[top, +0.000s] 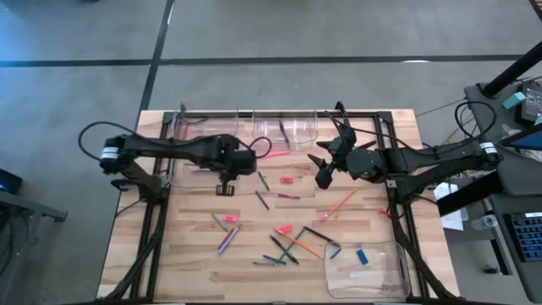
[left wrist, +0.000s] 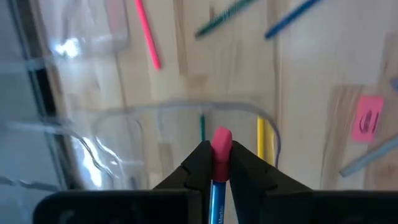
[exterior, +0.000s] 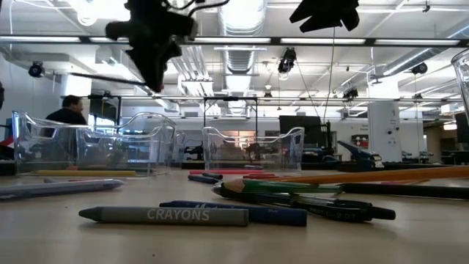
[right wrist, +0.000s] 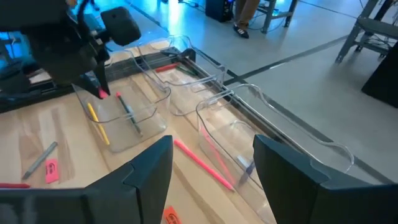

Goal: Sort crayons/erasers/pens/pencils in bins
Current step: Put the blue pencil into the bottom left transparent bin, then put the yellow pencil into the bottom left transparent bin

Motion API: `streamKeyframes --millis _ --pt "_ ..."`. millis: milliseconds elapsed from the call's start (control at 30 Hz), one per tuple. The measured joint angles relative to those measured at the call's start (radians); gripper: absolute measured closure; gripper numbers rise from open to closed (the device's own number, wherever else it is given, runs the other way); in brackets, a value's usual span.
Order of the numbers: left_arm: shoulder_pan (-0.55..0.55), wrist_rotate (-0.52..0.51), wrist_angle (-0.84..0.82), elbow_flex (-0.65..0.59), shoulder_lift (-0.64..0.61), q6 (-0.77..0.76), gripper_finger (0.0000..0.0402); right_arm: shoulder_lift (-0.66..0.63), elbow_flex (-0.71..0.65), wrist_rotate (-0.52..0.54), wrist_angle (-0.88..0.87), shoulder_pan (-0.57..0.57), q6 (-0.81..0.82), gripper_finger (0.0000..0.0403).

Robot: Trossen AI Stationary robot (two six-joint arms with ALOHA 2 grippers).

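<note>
High view: sorting barely begun, most sticks and erasers (top: 284,230) scattered loose across tabletop (top: 195,254). Left claw (left wrist: 214,163) clamped on blue pencil with pink eraser tip (left wrist: 221,140), poised above a bin (left wrist: 118,130) already holding a yellow and a green stick. Right claw (right wrist: 211,163) half open, empty. Readable: "CRAYONS" on grey crayon (exterior: 164,215).

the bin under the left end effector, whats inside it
The bin holds a yellow pencil and a blue-green one. The left end effector, shut on a blue pencil, covers part of the floor.
</note>
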Motion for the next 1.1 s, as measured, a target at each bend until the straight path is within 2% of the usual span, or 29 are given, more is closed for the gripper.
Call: streamKeyframes --millis 267,433,800,1100 --pt "0.036 0.016 0.249 -0.293 -0.176 -0.007 0.0377 0.000 -0.001 -0.025 0.001 0.000 0.013 0.0191" --pt "0.047 0.027 0.293 -0.392 -0.221 -0.001 0.0375 0.000 -0.001 -0.025 0.000 0.000 0.015 0.0191" --pt "0.054 0.030 0.314 -0.397 -0.217 0.002 0.0318 0.000 -0.002 -0.026 0.000 0.000 0.024 0.0191" --pt "0.059 0.028 0.310 -0.329 -0.218 0.001 0.0236 0.001 -0.003 -0.026 0.000 0.000 0.032 0.0191"
